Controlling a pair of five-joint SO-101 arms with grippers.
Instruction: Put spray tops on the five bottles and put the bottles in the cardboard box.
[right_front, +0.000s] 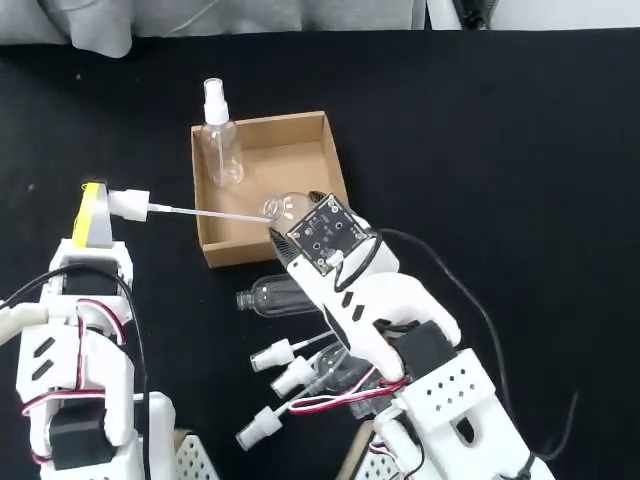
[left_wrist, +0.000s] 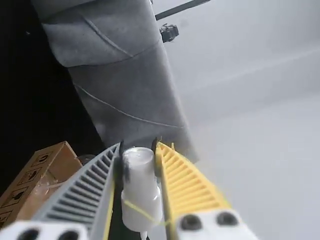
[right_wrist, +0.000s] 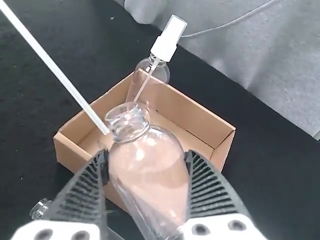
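Note:
My left gripper (right_front: 112, 205) (left_wrist: 139, 165) is shut on a white spray top (right_front: 130, 204) (left_wrist: 140, 187). Its thin dip tube (right_front: 215, 214) (right_wrist: 55, 70) stretches across to the mouth of a clear open bottle (right_front: 287, 209) (right_wrist: 145, 170). My right gripper (right_wrist: 145, 172) is shut on that bottle, holding it over the cardboard box (right_front: 310, 130) (right_wrist: 200, 117). The tube's tip touches the bottle's rim. A finished bottle with a spray top (right_front: 220, 135) (right_wrist: 157, 60) lies at the box's far left side.
On the black table near the box's front lie an uncapped clear bottle (right_front: 275, 296) and three loose spray tops (right_front: 275, 353), with another bottle (right_front: 345, 368) partly under the right arm. A grey cloth (right_wrist: 240, 45) lies beyond the box.

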